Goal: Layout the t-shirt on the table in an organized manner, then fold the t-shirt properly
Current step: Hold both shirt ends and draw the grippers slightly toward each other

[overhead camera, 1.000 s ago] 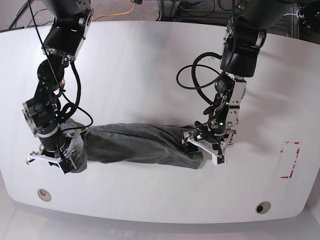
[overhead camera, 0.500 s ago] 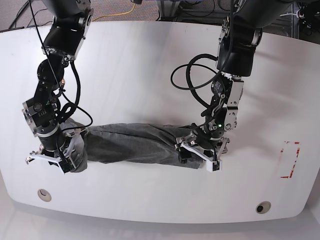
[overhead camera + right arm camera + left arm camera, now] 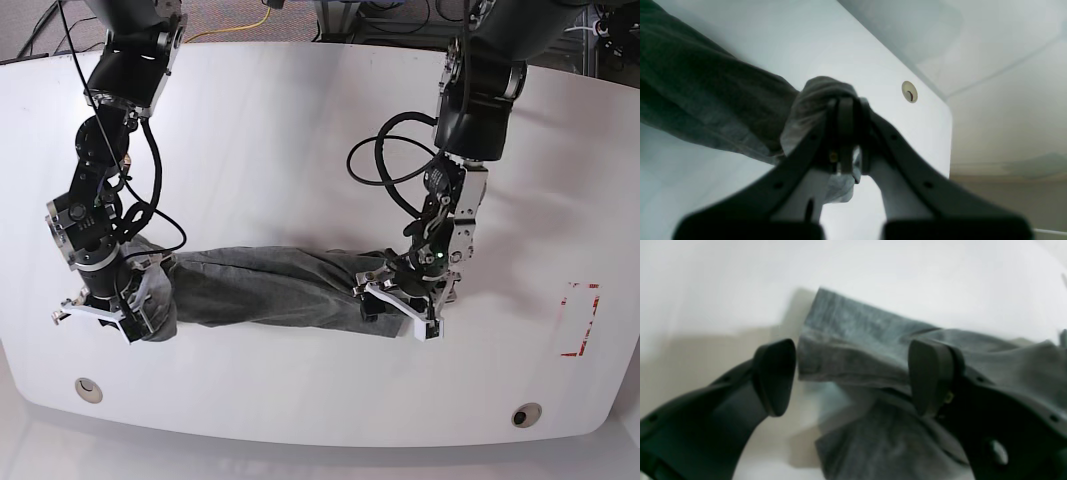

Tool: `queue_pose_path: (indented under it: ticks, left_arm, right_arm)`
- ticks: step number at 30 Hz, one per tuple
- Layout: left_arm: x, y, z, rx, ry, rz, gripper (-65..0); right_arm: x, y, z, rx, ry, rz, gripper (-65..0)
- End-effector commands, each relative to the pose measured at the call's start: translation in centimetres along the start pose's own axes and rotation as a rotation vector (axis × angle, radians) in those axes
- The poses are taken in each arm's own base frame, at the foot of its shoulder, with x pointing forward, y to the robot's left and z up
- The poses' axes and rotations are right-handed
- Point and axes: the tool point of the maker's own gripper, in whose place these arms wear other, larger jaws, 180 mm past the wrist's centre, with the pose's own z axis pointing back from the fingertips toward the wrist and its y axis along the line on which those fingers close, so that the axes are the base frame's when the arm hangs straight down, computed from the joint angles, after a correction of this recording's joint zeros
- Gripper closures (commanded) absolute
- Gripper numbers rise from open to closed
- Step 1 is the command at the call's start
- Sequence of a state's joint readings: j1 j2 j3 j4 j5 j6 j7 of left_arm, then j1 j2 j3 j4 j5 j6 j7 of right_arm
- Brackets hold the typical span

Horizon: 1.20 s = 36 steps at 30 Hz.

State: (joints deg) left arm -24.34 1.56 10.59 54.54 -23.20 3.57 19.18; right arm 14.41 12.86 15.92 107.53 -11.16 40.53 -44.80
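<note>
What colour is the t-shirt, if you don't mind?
Heather grey t-shirt, seen best in the base view.

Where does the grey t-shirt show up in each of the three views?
Base: t-shirt bunched lengthwise across the lower middle.
Left wrist: centre to right, its end below open jaws.
Right wrist: left side, its end pinched at centre.
Shared landmark: the white table, in all three.

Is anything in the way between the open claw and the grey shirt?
No, nothing visible. The left gripper is open right at the end of the t-shirt, with cloth still below its fingers. The right gripper pinches the other end.
</note>
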Motion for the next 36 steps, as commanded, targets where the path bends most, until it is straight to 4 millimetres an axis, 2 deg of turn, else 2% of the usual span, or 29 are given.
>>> queue_pose_path:
  ticks: [1,4,23,27,36]
  left_arm:
    - [2.1,-0.9,-0.6,-0.015,-0.041,0.001,-49.7]
    - [1.4,-0.8,-1.0,-0.009,-0.021,0.009,-49.7]
    - [2.4,-0.6,-1.1,0.000,-0.084,0.012,-49.7]
    - [0.8,-0.7,-1.6,0.007,-0.066,0.022,-49.7]
    - [0.6,-0.7,-2.4,0.020,-0.071,0.030,-49.7]
  right_arm:
    - [1.6,-1.4,0.4,-0.037,-0.054,0.002,0.0]
    - [1.6,-1.4,0.4,-0.037,-0.054,0.002,0.0]
    - [1.6,-1.4,0.4,-0.037,-0.054,0.002,0.0]
    - [1.6,-1.4,0.4,-0.037,-0.054,0.002,0.0]
    - [1.6,-1.4,0.4,-0.037,-0.054,0.002,0.0]
